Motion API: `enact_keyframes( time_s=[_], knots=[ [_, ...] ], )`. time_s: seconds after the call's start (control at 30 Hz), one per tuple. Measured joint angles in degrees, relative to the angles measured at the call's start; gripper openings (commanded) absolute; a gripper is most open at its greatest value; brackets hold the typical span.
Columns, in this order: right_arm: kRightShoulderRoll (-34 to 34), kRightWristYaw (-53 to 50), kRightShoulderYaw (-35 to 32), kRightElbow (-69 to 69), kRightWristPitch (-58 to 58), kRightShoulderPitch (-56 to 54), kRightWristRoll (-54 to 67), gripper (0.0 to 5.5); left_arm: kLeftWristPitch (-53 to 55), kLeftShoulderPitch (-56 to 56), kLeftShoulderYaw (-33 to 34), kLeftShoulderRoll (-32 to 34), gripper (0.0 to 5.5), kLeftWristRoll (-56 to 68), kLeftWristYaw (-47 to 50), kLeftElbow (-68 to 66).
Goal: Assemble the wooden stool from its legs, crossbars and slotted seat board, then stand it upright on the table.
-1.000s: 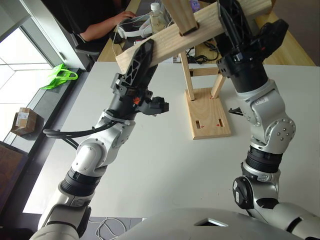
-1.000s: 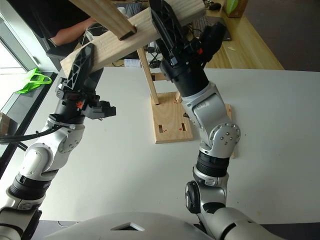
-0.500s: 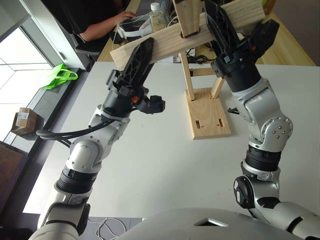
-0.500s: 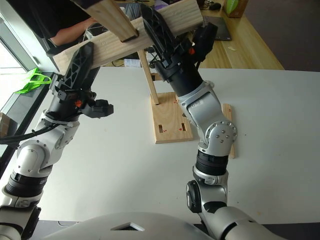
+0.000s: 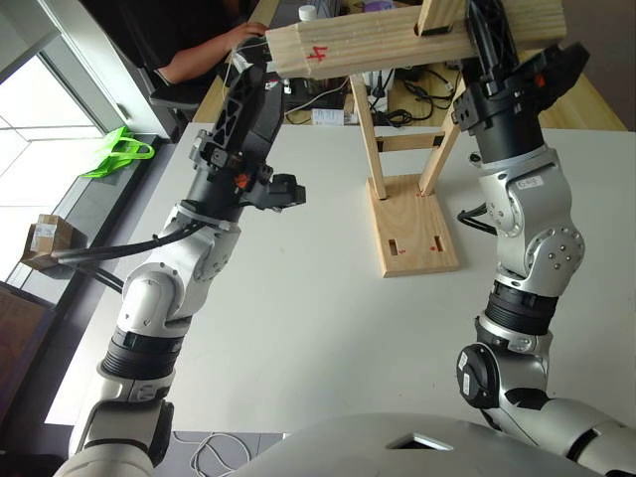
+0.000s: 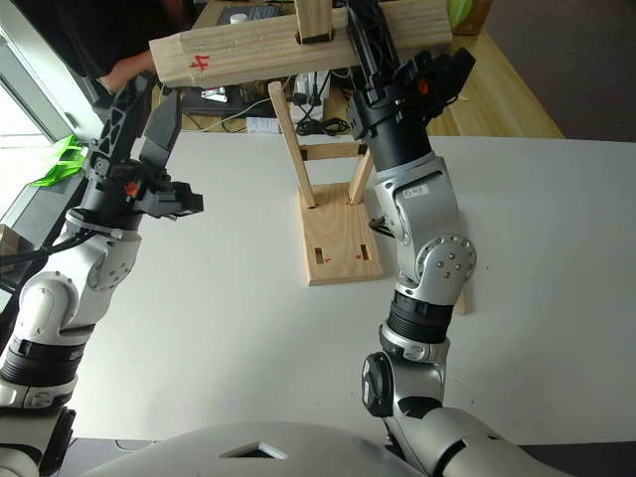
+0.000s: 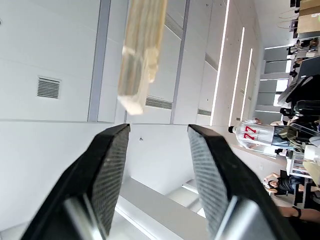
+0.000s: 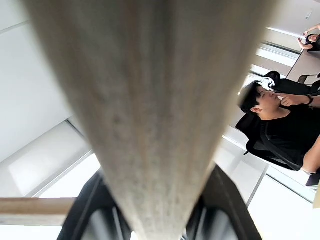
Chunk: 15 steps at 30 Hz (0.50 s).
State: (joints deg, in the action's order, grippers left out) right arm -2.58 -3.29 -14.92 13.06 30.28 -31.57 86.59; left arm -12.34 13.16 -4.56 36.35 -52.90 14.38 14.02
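Two head views give the whole layout. High above the far part of the table, roughly level: raised board, clenched in the right gripper near its right end, one dark finger down across the front face. Marked in red on the left end. Fitted on top with an upright piece, cut off by the frame edge.

Left gripper released and grasping nothing, part open just below and beside the board's left end. Touching or clear of it: hard to judge from the head alone. Settled by the left wrist view: pads well apart, open space between, and the board's end out beyond the fingertips, clear of both.

Right wrist view adds only a close look at the grip: board edge pressed between the two fingers, too blurred for any grain or slot.

Flat on the table beneath the raised board: slotted board, with two open slots toward its near end and two legs standing at its far end, joined by a crossbar. Left leg's top showing just below the raised board, right leg's top hidden, so touching it or not cannot be told. Just beside the right arm, in the right eye view, a sliver of a wooden strip on the table, mostly hidden behind the arm.
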Motion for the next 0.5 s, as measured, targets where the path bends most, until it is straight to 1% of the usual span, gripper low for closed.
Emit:
enact_keyframes(
  time_s=[0.07,0.17,0.27,0.3,0.33,0.37,0.4,0.5],
  knots=[
    [4.32,0.50,-0.19,-0.83,0.64,0.50,-3.72,0.98,4.06,-1.38,3.37,-3.74,2.13,11.07,-5.18,-2.17],
    [10.70,3.17,-0.96,-1.60,1.46,4.01,-9.53,0.98,15.67,-2.91,9.84,-13.00,2.13,30.91,-12.74,-4.00],
    [15.06,4.99,-0.90,-1.60,1.34,9.05,-16.48,0.98,28.30,-2.99,16.55,-23.55,2.13,49.72,-15.19,-3.04],
    [16.54,5.56,-0.79,-1.56,1.11,11.24,-19.81,0.98,32.22,-3.00,18.94,-26.84,2.13,55.49,-15.03,-2.22],
    [19.01,6.74,-0.28,-1.32,0.11,15.49,-25.66,0.98,37.83,-2.98,22.73,-31.22,2.13,63.27,-14.25,0.04],
    [21.05,7.25,0.09,-1.23,-0.72,20.13,-30.83,0.98,40.66,-3.22,24.94,-33.71,2.13,66.82,-12.82,2.17],
    [21.88,7.61,0.05,-1.41,-1.53,23.94,-34.23,0.98,41.67,-3.42,25.90,-34.48,2.13,68.39,-11.91,3.92],
    [22.84,11.11,-0.20,0.74,-5.41,29.29,-38.73,0.98,43.31,-5.06,26.54,-35.62,2.13,70.29,-9.70,8.03]
  ],
)
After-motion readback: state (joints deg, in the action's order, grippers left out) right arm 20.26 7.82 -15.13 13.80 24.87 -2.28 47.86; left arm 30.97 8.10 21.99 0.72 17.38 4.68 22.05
